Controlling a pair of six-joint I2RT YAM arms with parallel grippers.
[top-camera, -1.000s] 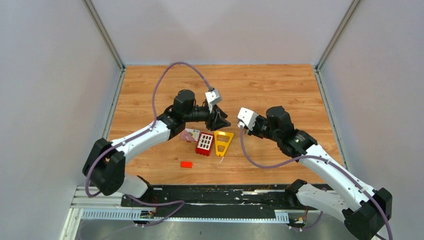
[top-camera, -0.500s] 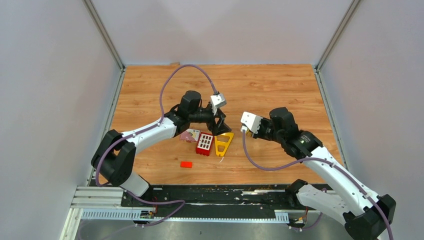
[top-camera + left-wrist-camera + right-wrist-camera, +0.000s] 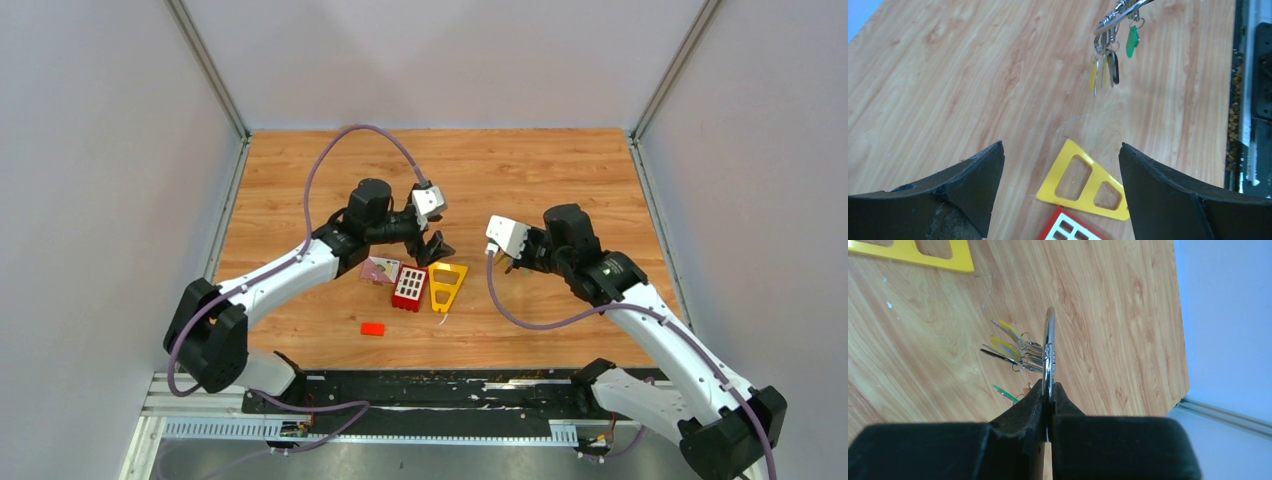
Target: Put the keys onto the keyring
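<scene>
Silver keyring (image 3: 1049, 347) sits edge-on in the right gripper (image 3: 1049, 390), pinched tight, with the keys (image 3: 1010, 347) hanging off it above the bench (image 3: 560, 170). The left gripper (image 3: 1060, 146), spread wide on nothing, has drawn back a touch from its reach over the yellow frame (image 3: 1070, 149), and the right arm has eased away. Looks to me like the threading is about finished. Pale wood grain, a red grid block (image 3: 408, 287), plain grey walls (image 3: 100, 150) all round.

1. keyring (image 3: 1049, 335): thin silver ring, upright and seen edge-on, held up in the air.
2. keys (image 3: 1003, 346): silver blades, yellow and green heads showing, bunched and already threaded on the keyring.
</scene>
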